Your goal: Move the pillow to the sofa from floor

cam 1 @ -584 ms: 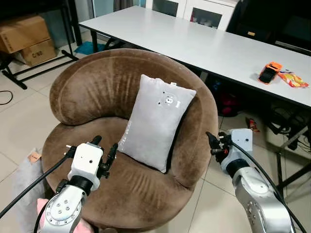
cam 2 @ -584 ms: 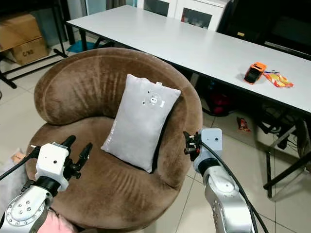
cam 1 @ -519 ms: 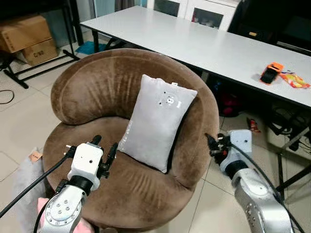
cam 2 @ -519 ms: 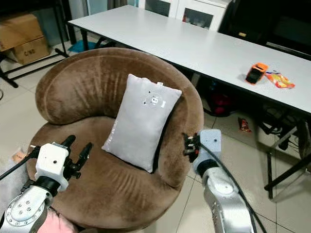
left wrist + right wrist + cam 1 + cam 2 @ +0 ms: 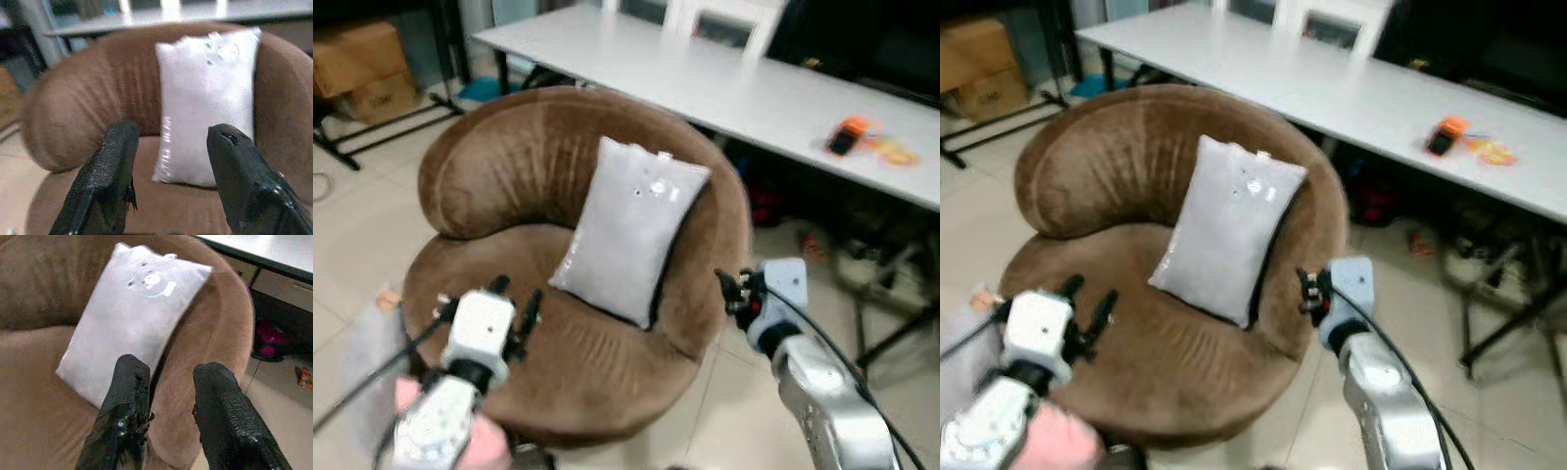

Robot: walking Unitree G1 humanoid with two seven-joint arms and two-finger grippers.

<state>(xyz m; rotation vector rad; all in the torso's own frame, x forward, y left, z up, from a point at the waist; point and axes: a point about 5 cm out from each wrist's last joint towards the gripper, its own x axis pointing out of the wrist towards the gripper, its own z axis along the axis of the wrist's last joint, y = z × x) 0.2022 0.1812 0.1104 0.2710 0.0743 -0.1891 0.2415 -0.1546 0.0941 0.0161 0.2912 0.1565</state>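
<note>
The pillow [image 5: 631,230] is leaning upright against the brown sofa [image 5: 499,166] backrest, task looking done, while left gripper [image 5: 514,311] and right gripper [image 5: 732,290] are hovering nearby, fingers open and empty.

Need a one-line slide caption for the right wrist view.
Right end effector open above the brown sofa's rim, grey pillow propped against the backrest.

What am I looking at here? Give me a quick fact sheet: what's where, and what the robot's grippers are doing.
Pillow: grey, leaning against the sofa's backrest
Sofa: round, brown
Left gripper: open, empty, above the seat's front
Right gripper: open, empty, beside the sofa's right arm
Table: white, behind the sofa, orange item on it
Task state: pillow is on the sofa
</note>
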